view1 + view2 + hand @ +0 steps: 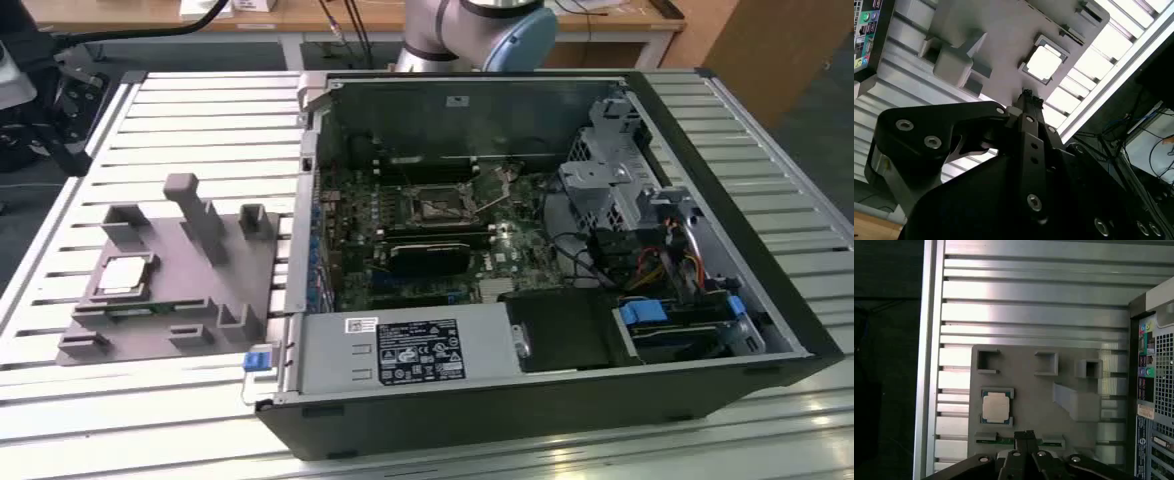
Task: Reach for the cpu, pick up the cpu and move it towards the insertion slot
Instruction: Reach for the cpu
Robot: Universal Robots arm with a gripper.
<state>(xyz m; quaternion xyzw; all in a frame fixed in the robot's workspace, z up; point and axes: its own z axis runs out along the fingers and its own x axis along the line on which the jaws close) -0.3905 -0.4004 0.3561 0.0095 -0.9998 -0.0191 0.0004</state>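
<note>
Above grey fixture (1024, 370), closed gripper (1024, 434) hovers nr seated cpu (995, 406), not touching.

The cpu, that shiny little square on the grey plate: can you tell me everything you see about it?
The cpu is a small flat square chip with a shiny silver metal top and a thin green rim. It lies flat, top up, between two little grey ledges on the grey fixture plate, beside the open computer case. The gripper is close by but apart from it.
</note>
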